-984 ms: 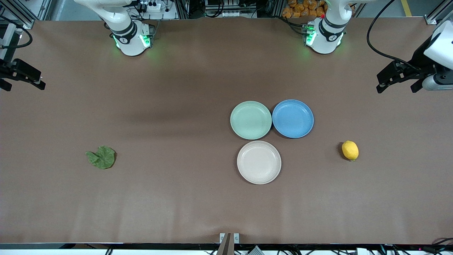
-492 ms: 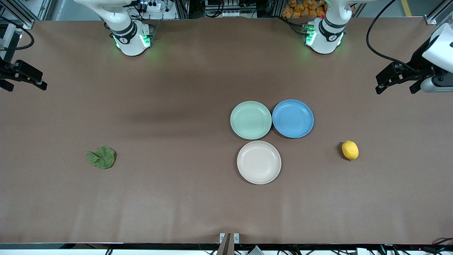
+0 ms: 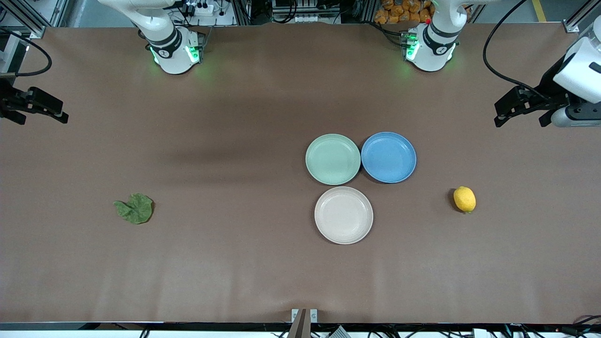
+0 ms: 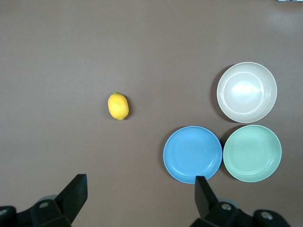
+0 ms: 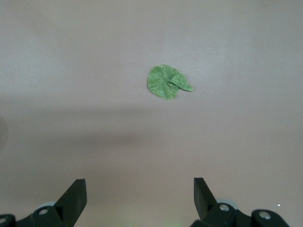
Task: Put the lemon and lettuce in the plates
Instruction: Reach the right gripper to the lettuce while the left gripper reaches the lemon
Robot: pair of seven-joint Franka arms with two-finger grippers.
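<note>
The yellow lemon (image 3: pixel 464 199) lies on the table toward the left arm's end; it also shows in the left wrist view (image 4: pixel 118 106). The green lettuce (image 3: pixel 134 208) lies toward the right arm's end and shows in the right wrist view (image 5: pixel 166 82). The mint green plate (image 3: pixel 333 159) and the beige-white plate (image 3: pixel 343 215) sit mid-table, both empty. My left gripper (image 3: pixel 519 124) is open and empty, high over the table's edge at the left arm's end (image 4: pixel 140 183). My right gripper (image 3: pixel 42 120) is open and empty, high over the edge at the right arm's end (image 5: pixel 139 185).
A blue plate (image 3: pixel 389 157) sits empty beside the mint plate, toward the lemon. The three plates touch or nearly touch. Brown table cover lies bare around the lemon and the lettuce.
Both grippers have drifted a little inward over the table from its ends. The lemon, lettuce and plates have not moved.
</note>
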